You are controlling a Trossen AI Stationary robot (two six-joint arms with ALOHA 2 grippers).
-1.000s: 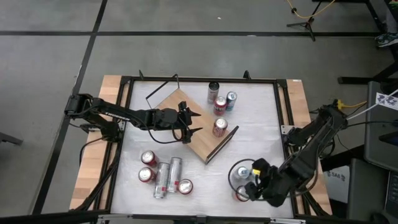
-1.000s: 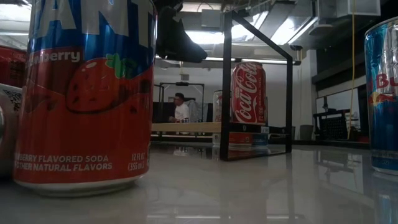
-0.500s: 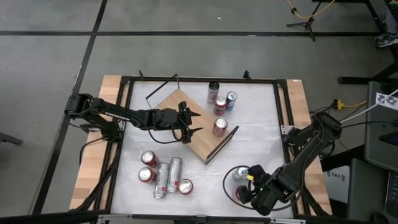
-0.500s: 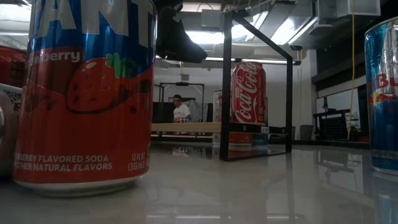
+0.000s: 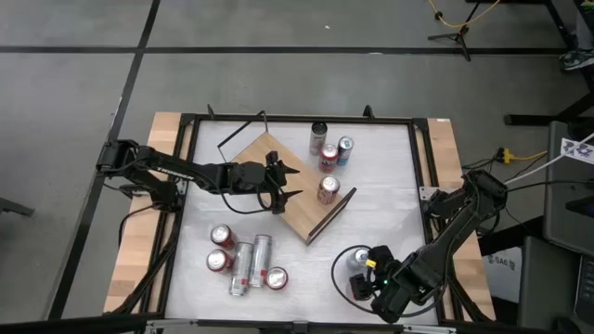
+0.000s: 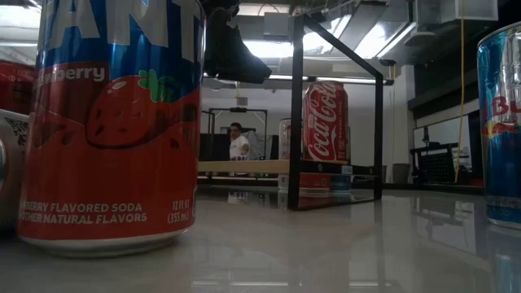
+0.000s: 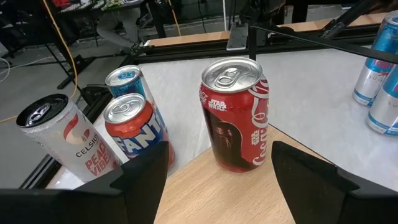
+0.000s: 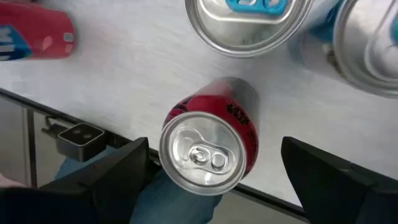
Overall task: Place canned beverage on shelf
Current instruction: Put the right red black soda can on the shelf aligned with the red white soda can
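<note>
The wooden shelf [image 5: 278, 181] lies at the table's middle, with black wire rails at its ends [image 5: 239, 130]. A red Coca-Cola can [image 7: 235, 115] stands upright on it. My left gripper [image 5: 283, 186] hovers open over the shelf, short of that can [image 5: 328, 189], and its fingers [image 7: 140, 180] touch nothing. My right gripper [image 5: 368, 281] is open at the near right, pointing down. Its fingers [image 8: 118, 180] stand on either side of an upright red can [image 8: 208, 158] without touching it.
A Fanta can [image 7: 134, 127], a blue can [image 7: 127, 84] and a Celsius can [image 7: 59, 140] stand past the shelf's far side. Several cans [image 5: 243, 260] lie and stand at the near left. Blue-tabbed cans [image 8: 249, 18] stand beside the red can. The black table frame [image 5: 422, 167] rims the top.
My right gripper has moved down, staying open, and now stands over the red can at the near right.
</note>
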